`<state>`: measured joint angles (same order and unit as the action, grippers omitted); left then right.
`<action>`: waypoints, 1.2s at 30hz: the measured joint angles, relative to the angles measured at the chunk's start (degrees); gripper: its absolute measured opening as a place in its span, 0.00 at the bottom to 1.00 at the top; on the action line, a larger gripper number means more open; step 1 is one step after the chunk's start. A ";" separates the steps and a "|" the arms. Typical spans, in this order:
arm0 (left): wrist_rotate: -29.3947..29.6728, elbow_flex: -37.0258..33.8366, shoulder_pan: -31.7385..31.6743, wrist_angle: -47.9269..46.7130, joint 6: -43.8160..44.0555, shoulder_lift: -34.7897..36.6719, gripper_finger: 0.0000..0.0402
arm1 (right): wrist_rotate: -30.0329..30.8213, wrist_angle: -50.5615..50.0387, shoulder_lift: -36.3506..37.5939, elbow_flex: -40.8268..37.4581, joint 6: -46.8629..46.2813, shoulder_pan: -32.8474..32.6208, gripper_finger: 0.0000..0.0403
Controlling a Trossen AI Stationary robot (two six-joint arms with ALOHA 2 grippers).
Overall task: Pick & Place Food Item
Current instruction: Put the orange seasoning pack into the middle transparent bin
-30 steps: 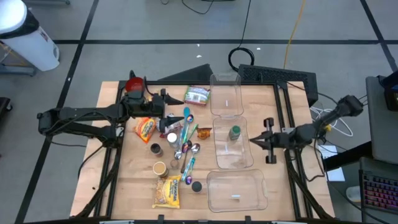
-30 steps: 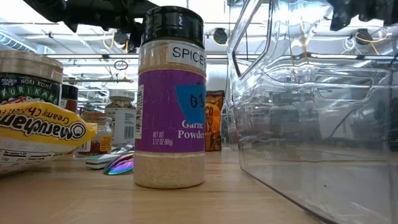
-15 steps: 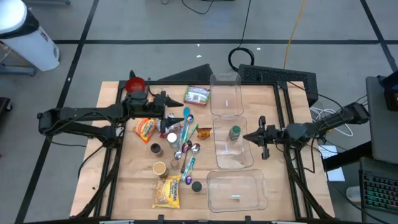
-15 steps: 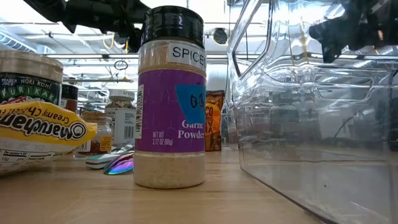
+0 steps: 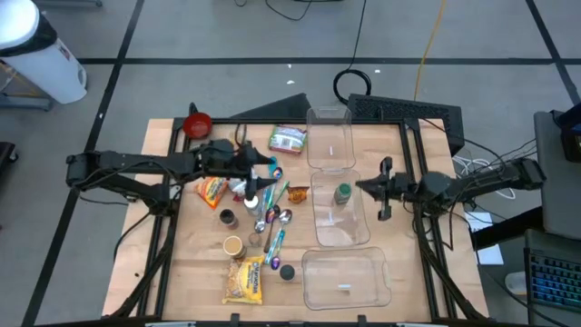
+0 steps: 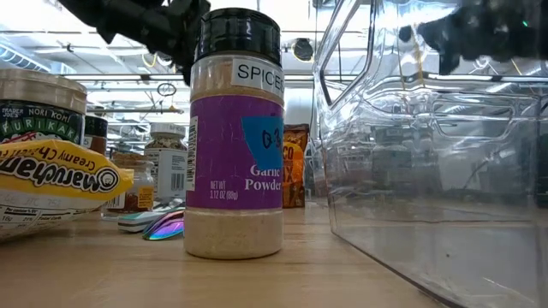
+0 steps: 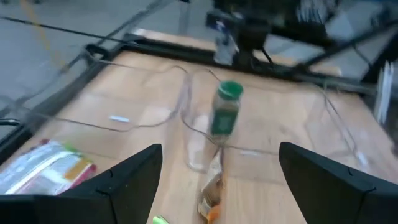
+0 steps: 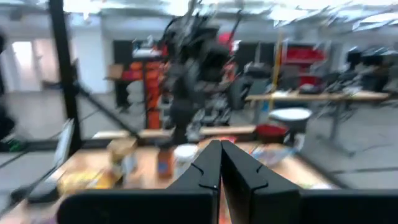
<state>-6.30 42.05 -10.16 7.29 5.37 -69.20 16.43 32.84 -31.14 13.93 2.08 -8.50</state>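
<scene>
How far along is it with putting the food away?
One green-capped jar already stands in the middle clear bin. Neither claw holds anything: the left claw hangs open over the clutter, and the right claw is shut beside that bin. The noodle packet, snack bag and other jars are left.

Light is bright and even, coming from overhead; in the low view ceiling lamps show as glaring spots behind the spice jar (image 6: 237, 133). Seen from above, the worktop (image 5: 195, 263) carries only faint, soft shadows. The clear bins (image 5: 344, 275) throw pale reflections, and the near bin wall (image 6: 428, 145) bends the room behind it. The low view is sharp on the jar; the arms above it are dark, smeared shapes. Both wrist views are blurred by motion: the green-capped bottle (image 7: 225, 115) is soft, the far room streaked.
</scene>
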 joint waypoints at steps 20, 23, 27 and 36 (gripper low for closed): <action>7.00 0.60 5.84 6.42 -4.96 -13.72 0.73 | -1.60 -13.92 0.84 9.23 5.00 6.59 0.29; 7.45 0.69 5.71 7.03 -4.92 -15.28 0.73 | -1.63 -13.90 1.11 9.23 5.06 6.58 0.33; 7.74 0.62 5.80 7.94 -3.75 -17.43 0.71 | -1.70 -13.92 1.00 9.23 4.75 6.57 0.34; 5.33 0.60 5.80 11.51 -6.78 -20.73 0.64 | -1.73 -14.04 0.87 9.21 4.46 6.57 0.32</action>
<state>-0.97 42.65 -4.36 18.80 -1.41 -89.93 14.70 18.79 -30.26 23.14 6.54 -1.93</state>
